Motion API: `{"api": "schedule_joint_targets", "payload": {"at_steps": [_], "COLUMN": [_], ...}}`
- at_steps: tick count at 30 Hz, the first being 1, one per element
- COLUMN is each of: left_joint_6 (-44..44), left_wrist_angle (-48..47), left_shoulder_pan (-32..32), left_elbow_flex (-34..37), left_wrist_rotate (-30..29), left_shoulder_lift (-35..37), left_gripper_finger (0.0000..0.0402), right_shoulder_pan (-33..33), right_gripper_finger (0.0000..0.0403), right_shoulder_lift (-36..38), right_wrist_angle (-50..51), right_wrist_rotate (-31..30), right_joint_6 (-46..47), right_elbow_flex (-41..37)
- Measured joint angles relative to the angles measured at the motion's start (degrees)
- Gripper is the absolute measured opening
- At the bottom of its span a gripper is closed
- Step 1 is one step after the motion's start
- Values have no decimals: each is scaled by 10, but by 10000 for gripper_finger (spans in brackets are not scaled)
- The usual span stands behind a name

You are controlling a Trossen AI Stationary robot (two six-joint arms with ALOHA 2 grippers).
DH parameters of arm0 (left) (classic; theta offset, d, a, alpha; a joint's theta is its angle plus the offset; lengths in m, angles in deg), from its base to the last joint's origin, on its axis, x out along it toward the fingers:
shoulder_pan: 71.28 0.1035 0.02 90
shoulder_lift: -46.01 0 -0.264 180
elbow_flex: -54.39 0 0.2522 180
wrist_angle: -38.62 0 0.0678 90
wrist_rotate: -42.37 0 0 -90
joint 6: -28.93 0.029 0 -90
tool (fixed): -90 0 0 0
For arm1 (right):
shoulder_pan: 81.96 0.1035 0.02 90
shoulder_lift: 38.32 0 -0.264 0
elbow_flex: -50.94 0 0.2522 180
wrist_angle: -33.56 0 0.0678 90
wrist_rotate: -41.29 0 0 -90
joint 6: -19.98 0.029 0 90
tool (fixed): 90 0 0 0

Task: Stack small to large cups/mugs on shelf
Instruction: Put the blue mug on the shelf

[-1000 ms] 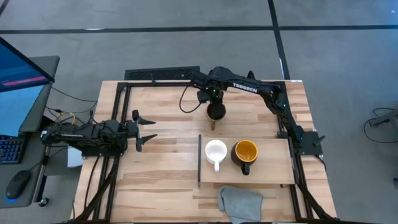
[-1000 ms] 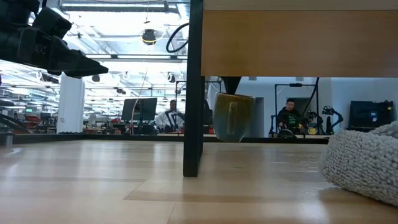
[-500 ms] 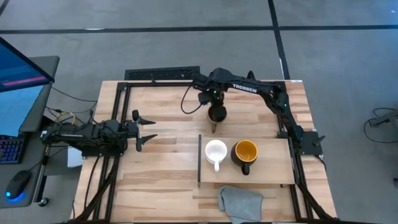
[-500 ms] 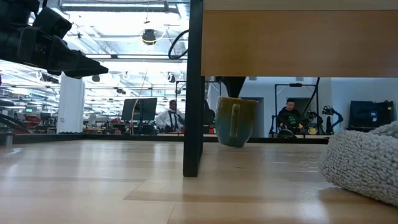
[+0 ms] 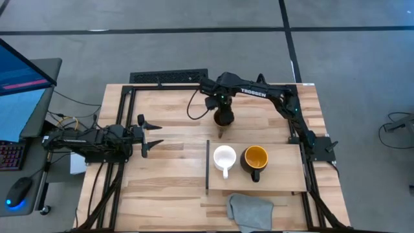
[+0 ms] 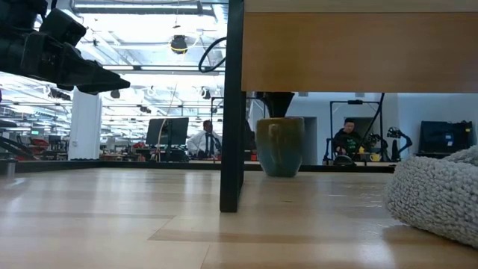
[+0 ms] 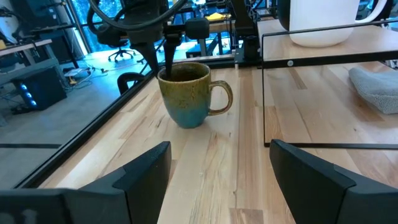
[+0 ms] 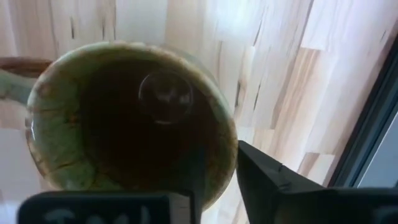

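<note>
Only legible text: "TROSSEN" in white on the right arm's forearm (image 5: 256, 92).

Left gripper (image 5: 155, 134) is parked over the table's left side, arm stretched out level and pointing right, fingers spread wide, nothing between them. It's well apart from all the mugs.

Olive-brown mug (image 7: 188, 94) sits upright on the bare table (image 5: 168, 110), just behind the shelf's back edge, not on the shelf. Handle points toward the shelf.

Right gripper (image 5: 224, 118) is straight above that mug, pointing down; arm reaches in from the table's right rear. One finger (image 7: 168, 55) dips inside the rim, the other (image 8: 273, 177) sits outside the wall. The fingers straddle the wall, but I can't tell whether they pinch it.

Shelf (image 5: 284, 180) is on the table's right-front. White mug (image 5: 224, 157) and black mug with yellow-orange inside (image 5: 255, 158) stand on it side by side, white one on the left, near the dark strip, both handles toward the front edge.

Grey cloth (image 5: 249, 210) lies at the front edge of the table, touching the shelf's front.
</note>
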Motion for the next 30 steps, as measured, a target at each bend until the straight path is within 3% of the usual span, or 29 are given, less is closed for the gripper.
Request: {"api": "schedule_joint_targets", "payload": {"at_steps": [21,30], "left_joint_6": [0,0], "left_wrist_angle": [0,0], "left_shoulder_pan": [0,0], "left_elbow_flex": [0,0], "left_wrist_rotate": [0,0], "left_shoulder_lift": [0,0], "left_gripper_finger": [266,266], "right_shoulder_pan": [2,1], "right_gripper_finger": [205,217], "right_shoulder_lift": [0,0], "right_wrist_angle": [-22,-35], "right_wrist_rotate": [0,0], "right_joint_6": [12,44], "right_elbow_flex": [1,1]}}
